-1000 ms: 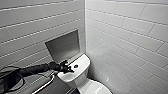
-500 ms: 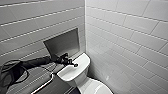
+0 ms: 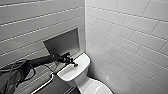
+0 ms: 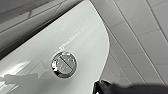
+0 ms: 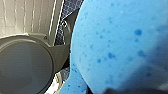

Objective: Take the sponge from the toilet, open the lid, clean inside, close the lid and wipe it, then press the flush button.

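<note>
The white toilet [image 3: 79, 75] stands in the tiled corner, and its lid [image 3: 97, 88] lies down over the bowl at the lower edge. My left gripper [image 3: 74, 64] reaches in from the left and hovers shut just over the flat tank top [image 3: 75, 68]. In the left wrist view the round chrome flush button [image 4: 64, 64] sits in the tank top [image 4: 82, 37], with a dark fingertip [image 4: 103, 86] close beside it. The bright blue sponge [image 5: 117, 47] looms very close in the right wrist view, with my right gripper shut on it.
Grey tiled walls [image 3: 125, 37] meet in a corner right behind the tank. A rectangular recess [image 3: 63, 42] is set in the wall above the tank. A pale rail [image 3: 45, 83] and loose black cables [image 3: 15, 72] lie at the left.
My left arm has moved back towards the wall behind the tank. The toilet has not moved.
</note>
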Controlling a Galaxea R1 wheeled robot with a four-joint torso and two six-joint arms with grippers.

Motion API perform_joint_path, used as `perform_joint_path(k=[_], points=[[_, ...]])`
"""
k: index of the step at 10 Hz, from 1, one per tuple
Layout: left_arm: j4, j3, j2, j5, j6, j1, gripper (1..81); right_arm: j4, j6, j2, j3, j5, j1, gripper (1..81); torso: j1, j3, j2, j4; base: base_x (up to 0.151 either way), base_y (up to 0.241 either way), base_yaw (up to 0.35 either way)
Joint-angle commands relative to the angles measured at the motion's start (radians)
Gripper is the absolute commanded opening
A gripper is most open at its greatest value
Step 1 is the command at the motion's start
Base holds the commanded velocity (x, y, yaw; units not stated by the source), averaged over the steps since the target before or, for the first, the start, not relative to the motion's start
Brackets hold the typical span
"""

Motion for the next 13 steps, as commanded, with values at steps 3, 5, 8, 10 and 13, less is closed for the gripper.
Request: perform_joint_path(k=[3, 5, 8, 10, 13], points=[[0.024, -0.065, 0.03, 0.034, 0.01, -0.212, 1.0, -0.007, -0.001, -0.035, 0.04, -0.052, 0.004, 1.0, 0.0, 0.0, 0.0, 0.0, 0.0, 0.0, 0.0], [0.025, -0.098, 0.042, 0.043, 0.01, -0.213, 1.0, -0.007, -0.001, -0.035, 0.04, -0.052, 0.002, 1.0, 0.0, -0.056, 0.0, 0.0, 0.0, 0.0, 0.0], [0.042, -0.103, 0.047, 0.047, 0.012, -0.213, 1.0, -0.009, -0.001, -0.033, 0.043, -0.052, 0.004, 1.0, 0.0, -0.076, 0.0, 0.0, 0.0, 0.0, 0.0], [0.067, -0.132, 0.057, 0.047, 0.01, -0.212, 1.0, -0.007, -0.001, -0.038, 0.045, -0.052, 0.004, 1.0, 0.001, -0.102, 0.001, 0.0, 0.0, 0.0, 0.0], [0.096, -0.152, 0.06, 0.04, 0.012, -0.21, 1.0, -0.007, -0.001, -0.039, 0.051, -0.052, 0.004, 1.0, 0.001, -0.104, 0.001, 0.0, 0.0, 0.0, 0.0]])
